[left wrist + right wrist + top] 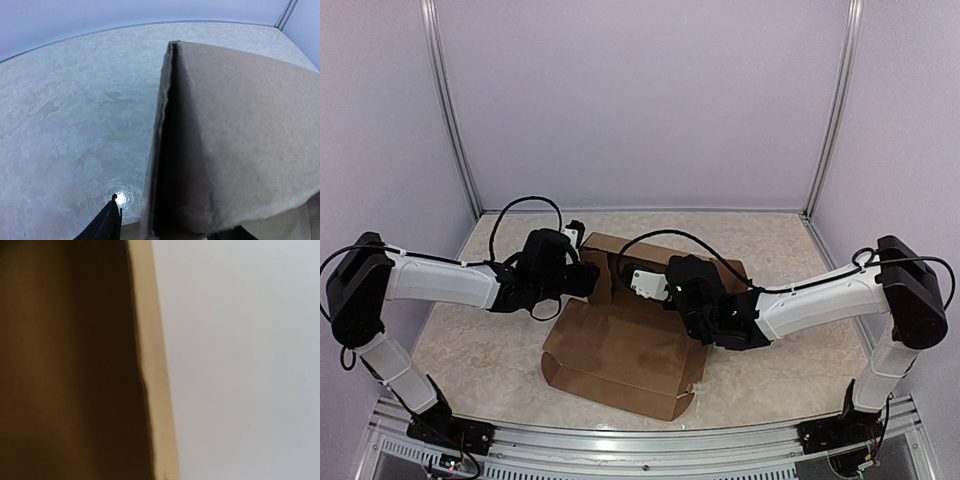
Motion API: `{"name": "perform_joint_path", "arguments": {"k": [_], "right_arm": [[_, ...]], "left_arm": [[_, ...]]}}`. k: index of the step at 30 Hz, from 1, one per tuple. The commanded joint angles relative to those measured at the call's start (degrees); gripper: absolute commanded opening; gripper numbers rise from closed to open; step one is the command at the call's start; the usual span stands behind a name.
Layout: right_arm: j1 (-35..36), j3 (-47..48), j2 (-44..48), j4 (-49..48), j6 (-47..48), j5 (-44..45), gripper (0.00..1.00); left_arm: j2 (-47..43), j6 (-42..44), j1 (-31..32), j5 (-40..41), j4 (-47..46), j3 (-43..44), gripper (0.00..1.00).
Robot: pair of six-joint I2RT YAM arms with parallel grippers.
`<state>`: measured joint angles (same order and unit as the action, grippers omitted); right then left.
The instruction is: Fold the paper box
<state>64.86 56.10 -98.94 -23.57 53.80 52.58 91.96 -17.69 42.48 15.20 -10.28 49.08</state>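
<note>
Straddling a raised side wall of the paper box (620,350), the left gripper (170,226) has its jaws spread to either side of the board. The one black finger (111,224) that shows well stands just clear of the cardboard, not pressed to it. The wall reads as a flap doubled over on itself, with a dark wedge still gaping between its two layers. That suggests the step in hand is tucking the side flaps down to lock the walls. The right gripper (660,285) reaches in from the other side, over the middle of the box, but its fingers are hidden and its wrist camera shows only a blurred cardboard edge. Whether it is wide or closed cannot be told. The likely next move is a firm press along the crease, with the opposite arm steadying the sheet so it does not slide. The box lies at mid-table between the two arms, its far half already standing as walls and its near panel lying flat with a low upturned lip. The board is plain brown, matte and fibrous, ragged at its cut edges. The pale tabletop (790,260) beneath has a glossy marbled pattern.
</note>
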Motion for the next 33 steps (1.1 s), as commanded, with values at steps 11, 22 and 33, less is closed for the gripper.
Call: {"name": "perform_joint_path", "arguments": {"k": [11,22,33], "right_arm": [[1.3,1.5,-4.3,9.4,-5.3,-3.1,0.00],[1.3,1.6,-4.6,9.4,-6.2,-3.3,0.00],[1.3,0.6,-3.2,10.0,-7.8,-3.7,0.00]], "left_arm": [[0.6,0.1,1.5,3.1,-4.2,-1.5,0.35],[0.8,0.4,1.6,4.5,-3.6,-0.3,0.25],[3.1,2.8,1.2,6.7,-1.8,1.9,0.40]]}}
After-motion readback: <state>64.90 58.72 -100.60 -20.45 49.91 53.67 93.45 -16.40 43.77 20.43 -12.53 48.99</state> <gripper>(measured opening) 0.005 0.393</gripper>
